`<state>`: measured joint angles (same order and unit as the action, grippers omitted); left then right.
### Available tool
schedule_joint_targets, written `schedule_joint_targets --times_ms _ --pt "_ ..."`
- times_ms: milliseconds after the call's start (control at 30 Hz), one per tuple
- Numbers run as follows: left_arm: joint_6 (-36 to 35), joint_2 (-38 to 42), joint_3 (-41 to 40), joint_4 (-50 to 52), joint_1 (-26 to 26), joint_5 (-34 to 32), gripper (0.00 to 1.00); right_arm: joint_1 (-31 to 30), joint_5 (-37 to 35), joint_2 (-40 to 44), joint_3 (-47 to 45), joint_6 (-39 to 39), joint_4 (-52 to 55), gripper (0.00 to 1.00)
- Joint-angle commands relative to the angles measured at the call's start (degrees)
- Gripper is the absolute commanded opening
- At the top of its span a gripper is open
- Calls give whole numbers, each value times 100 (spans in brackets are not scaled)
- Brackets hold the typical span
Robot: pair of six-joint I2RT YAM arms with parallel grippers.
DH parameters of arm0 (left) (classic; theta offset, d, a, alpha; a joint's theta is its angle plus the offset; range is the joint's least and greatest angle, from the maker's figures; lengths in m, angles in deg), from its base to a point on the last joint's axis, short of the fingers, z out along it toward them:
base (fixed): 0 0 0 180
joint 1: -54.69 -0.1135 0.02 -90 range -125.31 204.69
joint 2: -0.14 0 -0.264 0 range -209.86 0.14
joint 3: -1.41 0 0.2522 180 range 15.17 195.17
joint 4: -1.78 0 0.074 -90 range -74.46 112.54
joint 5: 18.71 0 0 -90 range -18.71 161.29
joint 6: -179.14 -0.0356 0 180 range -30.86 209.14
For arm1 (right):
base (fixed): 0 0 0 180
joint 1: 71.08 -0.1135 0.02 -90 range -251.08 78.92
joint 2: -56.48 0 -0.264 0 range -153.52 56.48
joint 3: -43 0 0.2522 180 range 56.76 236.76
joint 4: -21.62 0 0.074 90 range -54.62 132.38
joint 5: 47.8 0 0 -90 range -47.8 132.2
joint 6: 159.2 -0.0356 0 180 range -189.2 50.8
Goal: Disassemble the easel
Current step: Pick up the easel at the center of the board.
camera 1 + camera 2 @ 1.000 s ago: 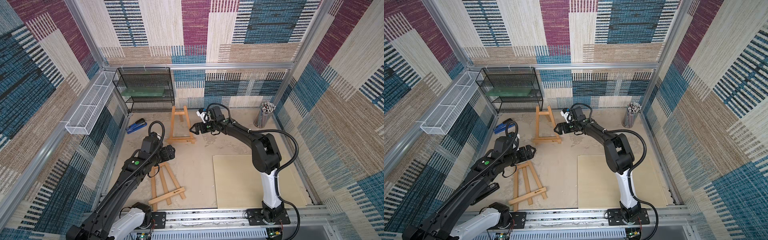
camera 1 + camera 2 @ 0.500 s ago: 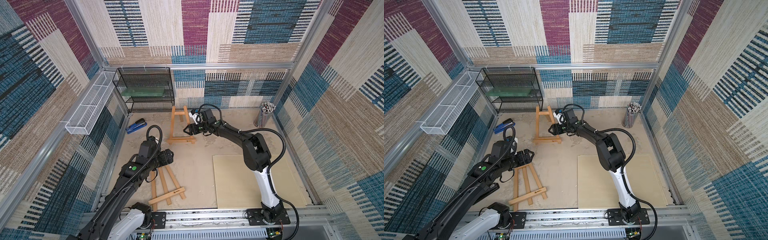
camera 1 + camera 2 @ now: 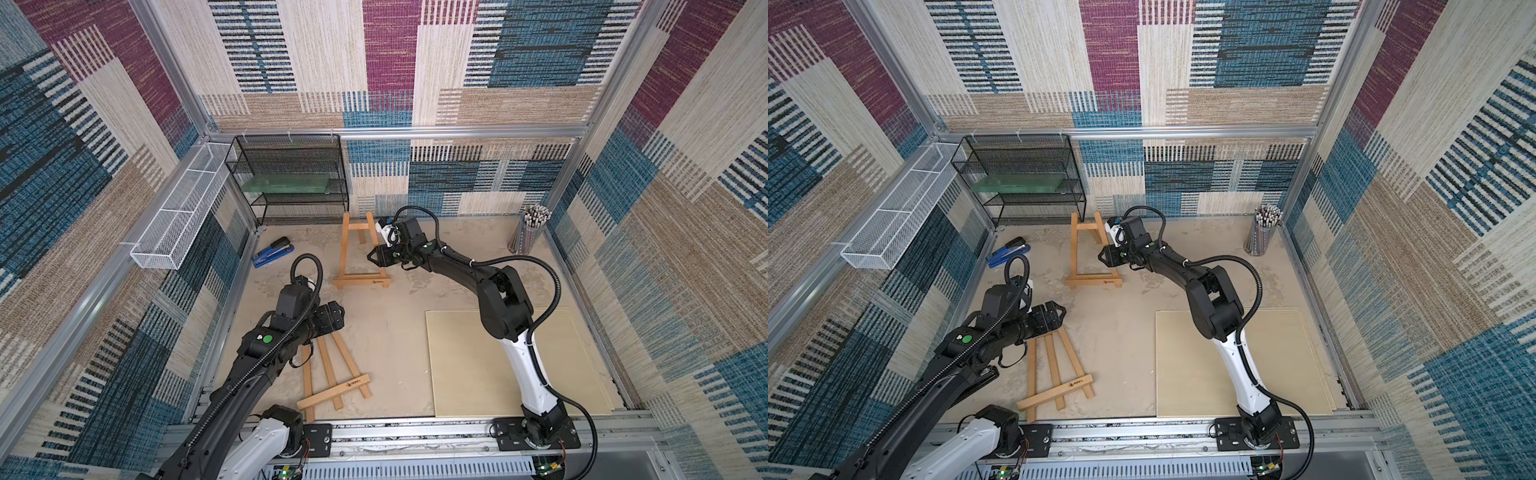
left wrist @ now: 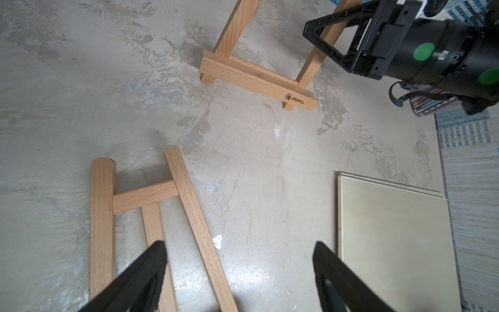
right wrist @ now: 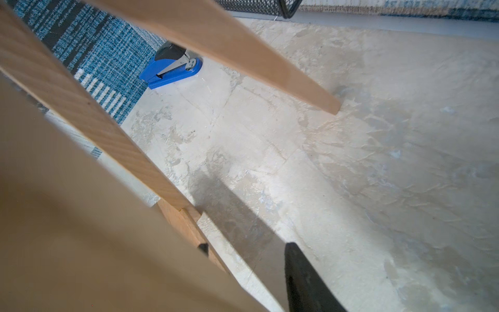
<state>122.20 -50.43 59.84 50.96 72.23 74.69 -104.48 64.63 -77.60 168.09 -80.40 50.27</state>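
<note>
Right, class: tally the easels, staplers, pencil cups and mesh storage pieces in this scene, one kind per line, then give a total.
Wooden easels: 2 (standing easel, flat easel)
Blue stapler: 1
Pencil cup: 1
Black mesh rack: 1
White wire basket: 1
Total: 6

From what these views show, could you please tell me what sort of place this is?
Probably a robot test cell: patterned fabric walls on an aluminium frame, two arms bolted to a front rail, and props like a standing easel and blue stapler.
</note>
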Motion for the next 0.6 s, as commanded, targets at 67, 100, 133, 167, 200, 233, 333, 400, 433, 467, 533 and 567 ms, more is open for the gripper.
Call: schedule_joint_targets --times_ms 67,100,133,167,200,233,333,400,433,467,533,567 --pt "9 17 -19 15 -83 81 86 -39 -147 -118 149 244 82 39" --pt "0 3 -19 10 -105 99 86 -35 -159 -126 158 281 91 36" --pt "-4 3 -25 9 -126 115 86 -44 -169 -126 152 322 99 33" --pt "-14 -3 -28 0 -145 135 86 -50 -178 -136 150 358 101 31" --pt "-26 -2 -33 -7 -162 143 86 -44 -178 -136 153 391 110 29" --pt "-27 -1 -37 -16 -183 168 86 -44 -187 -142 156 421 114 28" --pt "-32 -2 -72 -35 -224 195 86 -50 -208 -153 163 504 128 21" --pt "-20 -6 -99 -54 -250 212 86 -47 -213 -169 172 537 144 19" --pt "-24 -6 -106 -69 -258 224 86 -53 -212 -179 187 548 153 18" --pt "-10 -4 -119 -78 -265 236 86 -50 -211 -186 187 553 161 16" --pt "-15 -6 -134 -95 -277 246 86 -52 -208 -188 174 565 161 13" --pt "-21 -14 -136 -105 -293 249 86 -54 -213 -188 170 581 161 11"
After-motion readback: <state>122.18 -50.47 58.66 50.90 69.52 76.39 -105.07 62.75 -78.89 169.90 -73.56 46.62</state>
